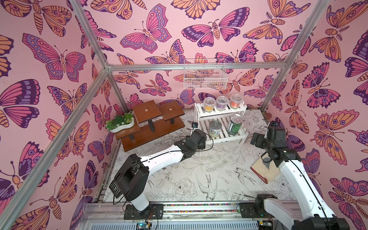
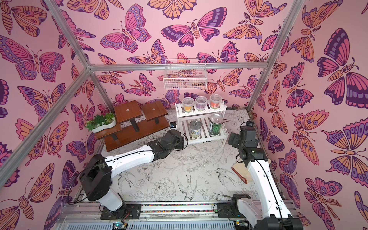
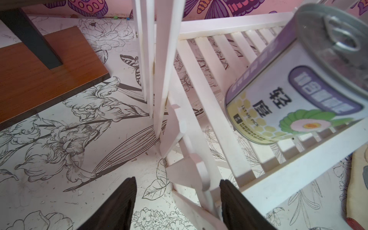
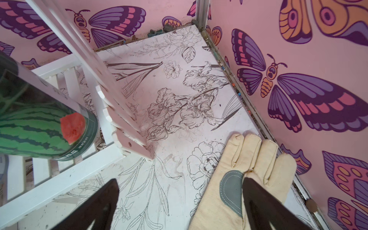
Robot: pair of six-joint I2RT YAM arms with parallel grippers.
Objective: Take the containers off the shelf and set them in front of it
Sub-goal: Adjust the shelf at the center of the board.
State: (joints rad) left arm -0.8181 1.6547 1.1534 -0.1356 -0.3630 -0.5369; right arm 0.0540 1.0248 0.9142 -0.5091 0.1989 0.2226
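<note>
1. With twelve o'clock at the back wall, a white planter (image 1: pixel 120 122) of green succulents sits at ten o'clock on the counter (image 1: pixel 199 169), on the low step of a brown wooden stand (image 1: pixel 155 131).
2. The left gripper (image 3: pixel 177 179) hovers low at the shelf's (image 1: pixel 227 139) seven o'clock corner. Its fingers (image 3: pixel 123 201) are spread, the shelf's front leg lies between them, and they pinch nothing.
3. The white slatted shelf stands at one o'clock on the counter. All five containers are on it.
4. On its top tier, from nine to three o'clock, stand the yellow tub (image 1: pixel 208 104), the purple tub (image 1: pixel 222 103) and the orange tub (image 1: pixel 236 101), upright and just beside one another.
5. On its lower tier the pale-labelled can (image 1: pixel 215 129) stands at nine o'clock and the green-striped can (image 1: pixel 235 124) at three o'clock, both upright and apart.
6. A white wire basket (image 1: pixel 205 76) hangs on the back wall at twelve o'clock of the shelf.
7. The right gripper (image 4: pixel 181 179) hangs at the shelf's four o'clock corner, spread wide and holding nothing.
8. A cream work glove (image 4: pixel 249 159) lies flat at three o'clock on the counter, under the right arm.
</note>
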